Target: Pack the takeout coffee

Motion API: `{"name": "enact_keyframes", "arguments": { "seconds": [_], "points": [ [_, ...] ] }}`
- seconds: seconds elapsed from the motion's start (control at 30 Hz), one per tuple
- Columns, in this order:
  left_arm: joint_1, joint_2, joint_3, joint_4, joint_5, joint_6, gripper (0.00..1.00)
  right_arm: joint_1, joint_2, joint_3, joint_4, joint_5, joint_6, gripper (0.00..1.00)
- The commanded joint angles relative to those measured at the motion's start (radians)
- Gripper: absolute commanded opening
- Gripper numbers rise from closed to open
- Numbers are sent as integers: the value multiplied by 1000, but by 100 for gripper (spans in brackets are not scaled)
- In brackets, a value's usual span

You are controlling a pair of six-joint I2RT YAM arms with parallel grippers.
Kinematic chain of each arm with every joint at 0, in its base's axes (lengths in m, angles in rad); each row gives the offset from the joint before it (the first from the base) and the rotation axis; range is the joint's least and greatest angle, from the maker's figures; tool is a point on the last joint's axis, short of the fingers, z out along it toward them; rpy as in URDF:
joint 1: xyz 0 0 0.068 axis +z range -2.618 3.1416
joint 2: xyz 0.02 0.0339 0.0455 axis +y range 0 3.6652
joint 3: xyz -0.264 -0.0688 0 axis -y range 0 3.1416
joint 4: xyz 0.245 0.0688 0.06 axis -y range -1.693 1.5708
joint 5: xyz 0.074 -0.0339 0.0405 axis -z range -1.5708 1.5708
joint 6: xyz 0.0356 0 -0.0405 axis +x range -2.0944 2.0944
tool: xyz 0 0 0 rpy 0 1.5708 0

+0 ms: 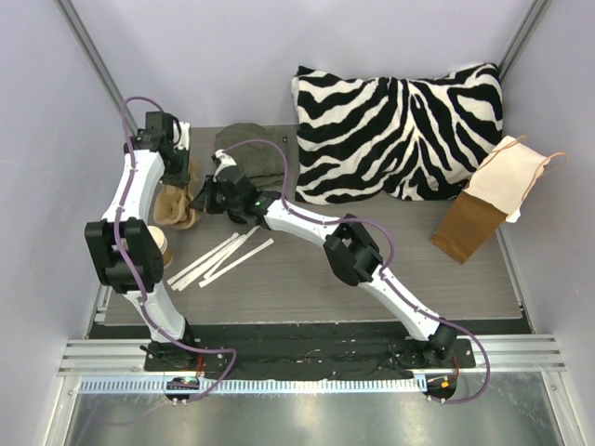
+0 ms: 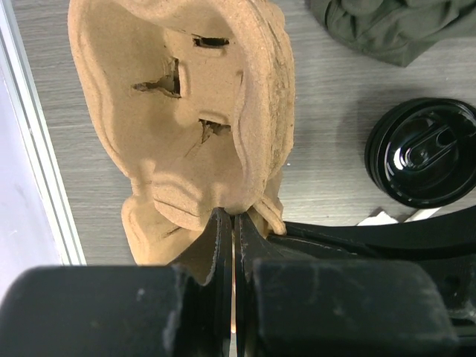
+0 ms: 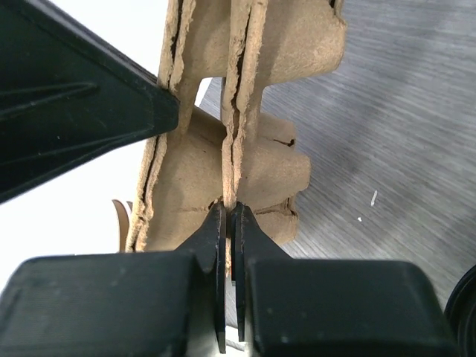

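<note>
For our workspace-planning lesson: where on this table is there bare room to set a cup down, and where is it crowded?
Free: the mat between the zebra pillow, the brown bag and the right arm. Crowded: the left side, where the left pincer and right pincer clamp the cup carrier beside the coffee cup, paper strips and olive cloth.

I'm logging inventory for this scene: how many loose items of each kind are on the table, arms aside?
Paper coffee cup: 1
Black lid: 1
Pulp cup carrier: 1, possibly nested layers
White strips: about 4
Olive cloth: 1
Zebra pillow: 1
Brown paper bag: 1
Total: about 10
</note>
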Motion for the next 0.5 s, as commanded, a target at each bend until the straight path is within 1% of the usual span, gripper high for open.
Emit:
{"name": "enact_keyframes", "arguments": {
  "seconds": [0.0, 0.1, 0.13, 0.23, 0.33, 0.37, 0.47],
  "points": [
    [5, -82, -39, 44, -2, 34, 0, -5, -1, 21, 0, 63, 29, 1],
    [10, -83, -28, 43, -13, 21, 0, -8, -1, 26, -46, 103, 28, 1],
    [21, -90, -27, 51, 11, 17, 0, -8, -1, 27, -53, 112, 29, 1],
    [24, -94, -13, 61, 15, 34, 0, -11, -6, 29, -73, 153, 26, 1],
    [36, -87, 8, 58, 25, 47, 0, -11, -1, 34, -78, 156, 23, 1],
    [41, -86, 11, 61, 59, 47, 0, -11, -1, 32, -80, 156, 23, 1],
    [50, -90, 16, 71, 67, 42, 0, -11, 2, 37, -70, 135, 22, 1]
  ]
}}
